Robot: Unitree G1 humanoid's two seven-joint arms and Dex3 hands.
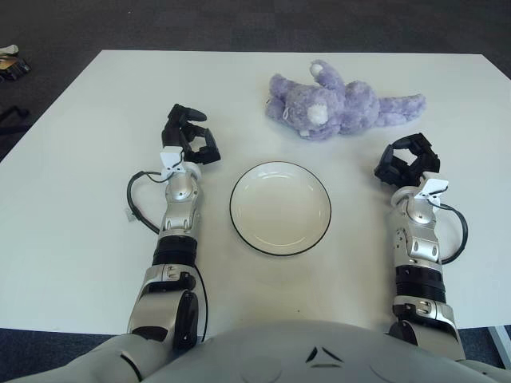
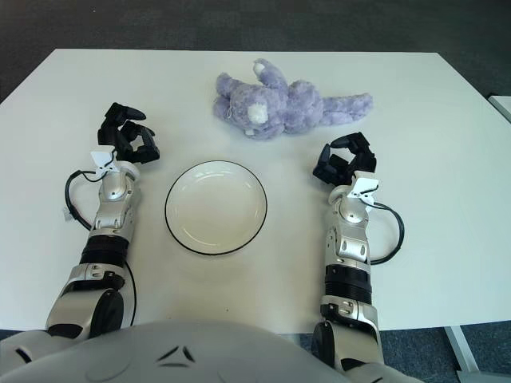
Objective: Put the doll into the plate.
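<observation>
Black fingers curl loosely on the right hand (image 1: pixel 407 162), holding nothing, as it hovers over the white table (image 1: pixel 72 199). Just beyond those fingertips and a little toward the robot's left lies the doll (image 1: pixel 339 106), a purple plush bear on its side, head toward the left, legs stretching out to the right, near the hand but not touching it. Inward from the right hand, between the two arms, sits the plate (image 1: pixel 280 207), white with a thin dark rim, nothing in it. The doll is beyond the plate's far edge, apart from it. Across the plate, the left hand (image 1: pixel 189 137) shows just beside the plate's left rim, fingers loosely bent and holding nothing. A black cable (image 1: pixel 137 199) loops out from the left forearm over the tabletop.
</observation>
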